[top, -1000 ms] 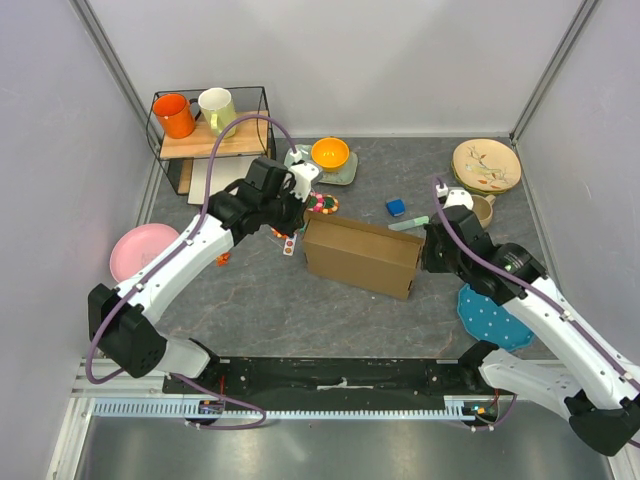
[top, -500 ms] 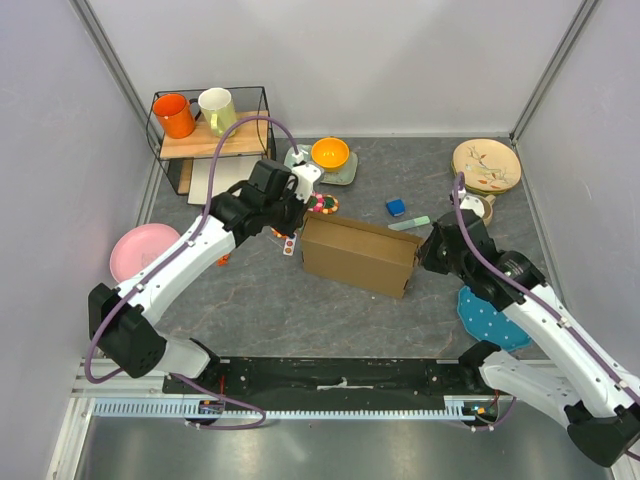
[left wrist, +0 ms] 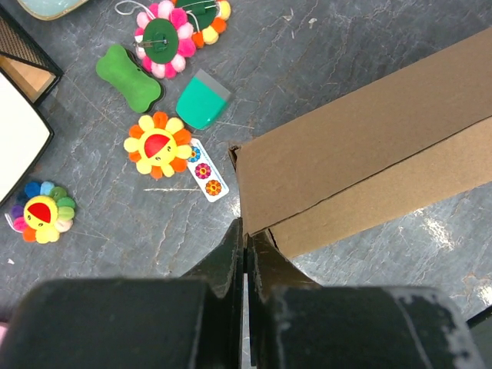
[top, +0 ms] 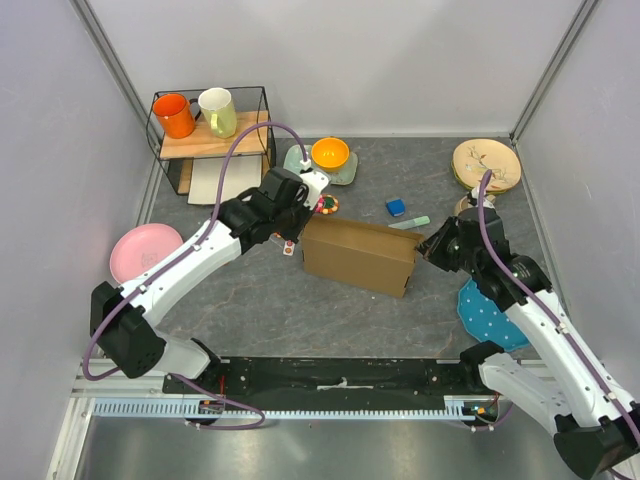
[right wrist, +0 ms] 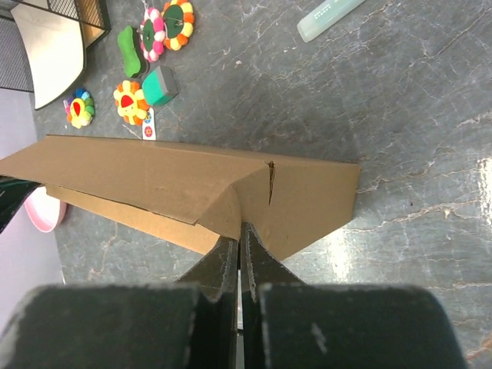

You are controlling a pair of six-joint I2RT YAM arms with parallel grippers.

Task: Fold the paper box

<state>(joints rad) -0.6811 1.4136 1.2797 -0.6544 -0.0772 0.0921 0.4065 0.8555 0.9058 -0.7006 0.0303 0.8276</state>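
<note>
paper box point(top: 360, 255): brown cardboard, folded up into a shallow box, mid-table point(top: 260, 300), between the two arms, long side slightly skewed
left gripper point(left wrist: 244, 233): fingers pressed together, tips at the box's left-end corner, touching the cardboard edge; can't tell if any card is nipped between them
right gripper point(right wrist: 240, 231): fingers pressed together, tips against the box's right end, just under a raised flap with a short slit
by left end: flower toys point(left wrist: 157, 144), teal block point(left wrist: 201, 100), green bone point(left wrist: 128, 77), sticker strip point(left wrist: 205, 171) — near the box, none touching
behind right end: mint tube point(right wrist: 329, 17), apart from the box
edges: pink plate point(top: 135, 255) far left; blue dotted plate point(top: 485, 320) under the right arm
</note>
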